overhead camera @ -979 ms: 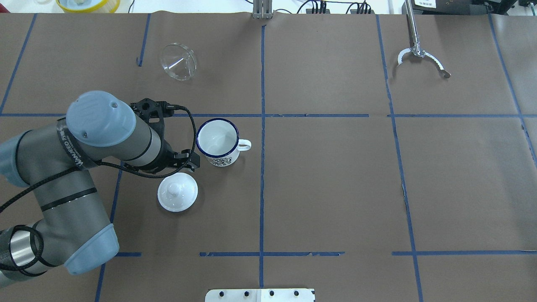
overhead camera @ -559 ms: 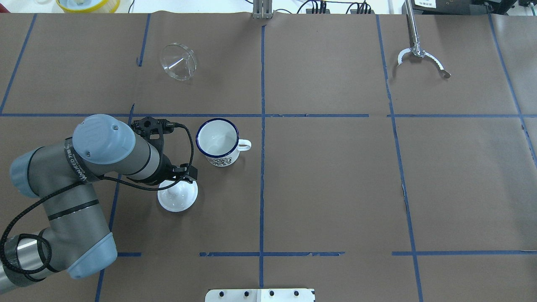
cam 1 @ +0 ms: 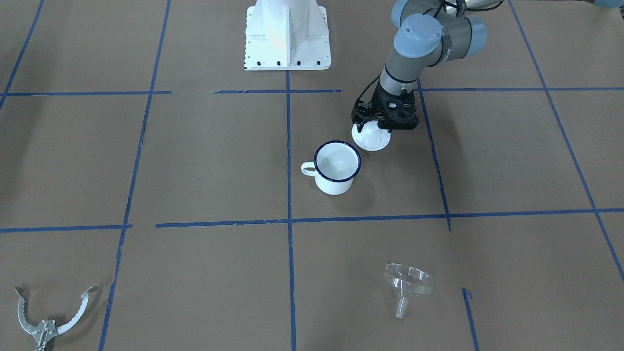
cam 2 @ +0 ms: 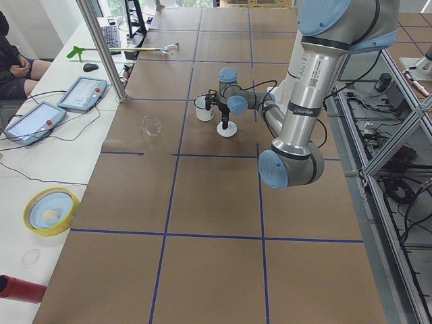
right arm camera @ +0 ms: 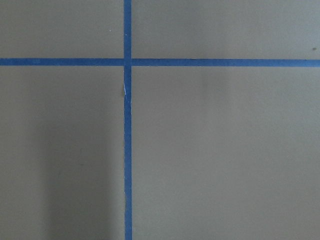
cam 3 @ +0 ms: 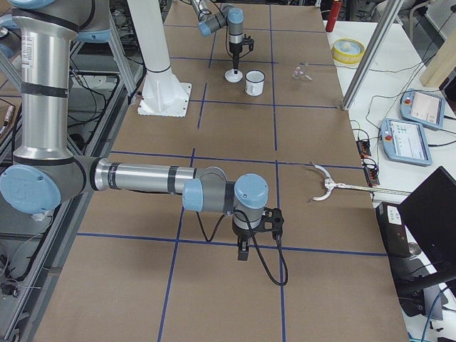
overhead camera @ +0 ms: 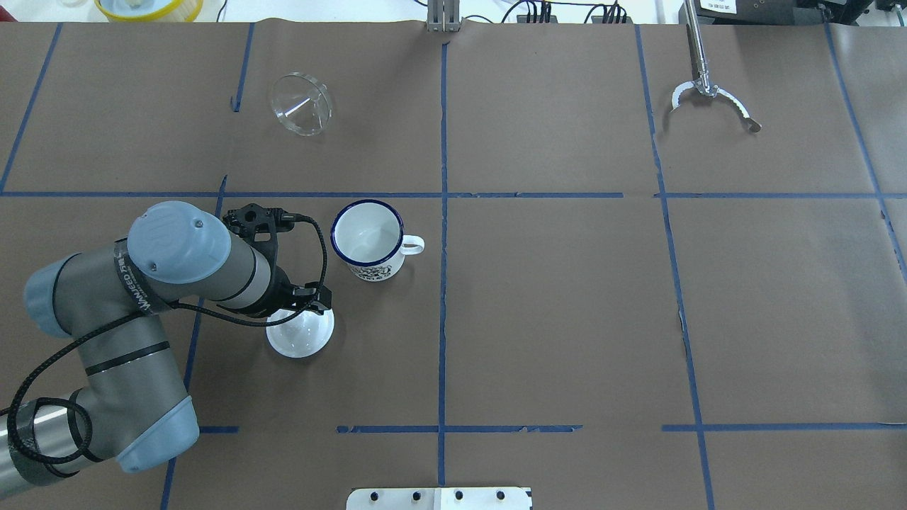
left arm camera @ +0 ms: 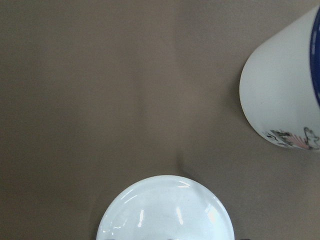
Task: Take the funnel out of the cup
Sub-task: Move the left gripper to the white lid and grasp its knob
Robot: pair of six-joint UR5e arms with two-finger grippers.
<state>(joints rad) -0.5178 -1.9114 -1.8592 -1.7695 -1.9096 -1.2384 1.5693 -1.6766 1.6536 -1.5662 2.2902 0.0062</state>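
Observation:
The clear funnel (overhead camera: 302,104) lies on its side on the brown paper, well beyond the cup and apart from it; it also shows in the front view (cam 1: 408,282). The white cup (overhead camera: 368,241) with a blue rim stands upright and empty (cam 1: 336,168). My left gripper (cam 1: 373,127) is low over a round white lid (overhead camera: 306,338) beside the cup, its fingers apart on either side of the lid's knob. The left wrist view shows the lid (left arm camera: 165,210) and the cup's wall (left arm camera: 285,90). My right gripper (cam 3: 242,249) shows only in the right side view, over bare paper; it is open.
A metal grabber tool (overhead camera: 712,99) lies at the far right. A yellow bowl (overhead camera: 149,7) sits beyond the table's far left edge. The white robot base (cam 1: 287,34) is on the robot's side. Blue tape lines cross the paper.
My left arm has drawn back from beside the cup and come down over the white lid, so its knob is now covered. The funnel and cup have not moved.

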